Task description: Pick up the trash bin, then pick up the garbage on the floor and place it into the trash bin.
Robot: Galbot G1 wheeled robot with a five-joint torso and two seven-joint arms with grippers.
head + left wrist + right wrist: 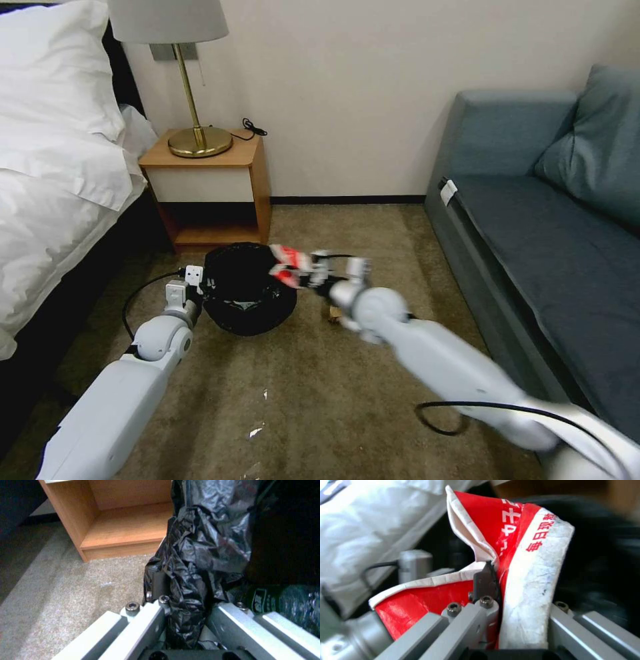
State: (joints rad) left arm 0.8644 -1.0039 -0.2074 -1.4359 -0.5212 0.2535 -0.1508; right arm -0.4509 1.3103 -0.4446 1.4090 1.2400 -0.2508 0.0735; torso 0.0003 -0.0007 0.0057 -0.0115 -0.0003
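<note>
The trash bin, black liner bag draped over its rim, stands on the carpet in front of the nightstand. My left gripper is shut on its rim; in the left wrist view its fingers pinch the crinkled liner. A bottle with a green label lies inside the bin. My right gripper is shut on the red-and-white crushed packet, held over the bin's right rim. A crumpled brown paper lies on the carpet, half hidden behind the right wrist.
A wooden nightstand with a brass lamp stands just behind the bin. The bed lies to the left, a blue sofa to the right. Small white scraps dot the carpet nearby.
</note>
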